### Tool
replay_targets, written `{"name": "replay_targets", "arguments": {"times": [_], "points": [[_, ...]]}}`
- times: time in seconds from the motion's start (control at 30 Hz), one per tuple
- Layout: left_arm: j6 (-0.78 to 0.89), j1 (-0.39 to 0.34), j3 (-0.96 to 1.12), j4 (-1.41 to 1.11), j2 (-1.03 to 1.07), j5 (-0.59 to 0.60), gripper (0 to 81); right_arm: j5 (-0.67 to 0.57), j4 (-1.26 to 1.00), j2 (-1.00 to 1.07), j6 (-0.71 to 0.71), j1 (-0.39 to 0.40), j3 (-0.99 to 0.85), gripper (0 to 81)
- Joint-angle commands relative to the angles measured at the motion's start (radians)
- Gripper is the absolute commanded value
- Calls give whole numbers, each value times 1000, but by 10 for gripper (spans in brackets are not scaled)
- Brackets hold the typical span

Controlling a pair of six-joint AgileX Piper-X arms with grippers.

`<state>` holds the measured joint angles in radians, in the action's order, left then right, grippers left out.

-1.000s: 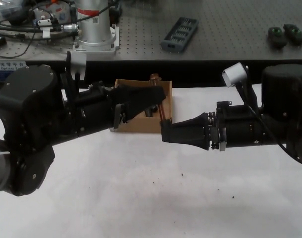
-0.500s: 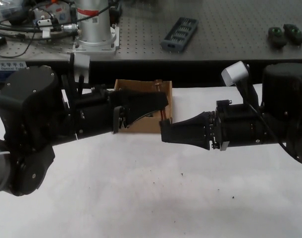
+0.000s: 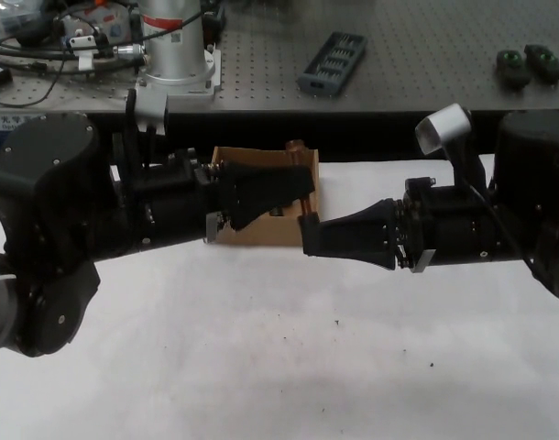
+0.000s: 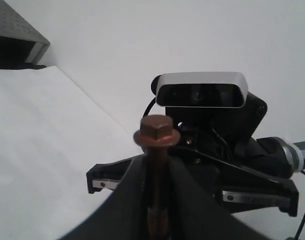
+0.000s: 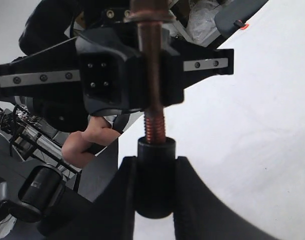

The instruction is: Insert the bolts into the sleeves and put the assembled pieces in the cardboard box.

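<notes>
Left claw (image 4: 156, 170) lifted slightly, pinching bolt (image 4: 156, 134); right claw (image 5: 156, 162) pinching sleeve (image 5: 156, 180); cardboard box (image 3: 261, 234) behind, partly blocked.

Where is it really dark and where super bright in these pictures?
High view: dark shadow sits behind the cardboard box, under the far bench. Left wrist view: the white cover glows bright beside the bolt. Right wrist view: the sleeve looks almost black against that bright cover.

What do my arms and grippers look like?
The left arm and right arm are matte black with bulky joint housings. The left gripper and right gripper have black tapering fingers on bodies with silver screwed rails. Each wrist carries a silver-white camera; a thin black cable trails from the right one.
</notes>
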<state>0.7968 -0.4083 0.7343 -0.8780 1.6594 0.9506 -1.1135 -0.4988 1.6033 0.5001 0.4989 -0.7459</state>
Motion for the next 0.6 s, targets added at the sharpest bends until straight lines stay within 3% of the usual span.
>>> {"name": "replay_targets", "arguments": {"times": [0.0, 0.07, 0.23, 0.43, 0.57], "points": [[-110, -4, -3, 10, -4, 109, 6, 42, -53, -4, 20, -19, -18, 43], [-139, -4, -3, 10, -4, 109, 21, 42, -54, -4, 20, -19, -18, 43], [-121, -4, -3, 10, -4, 109, 189, 50, -54, -4, 20, -19, -18, 43], [-125, -4, -3, 10, -4, 112, 286, 50, -54, -4, 20, -19, -18, 43], [-129, 16, -3, -23, -9, 106, 396, 50, -54, -4, 20, -19, -18, 43]]}}
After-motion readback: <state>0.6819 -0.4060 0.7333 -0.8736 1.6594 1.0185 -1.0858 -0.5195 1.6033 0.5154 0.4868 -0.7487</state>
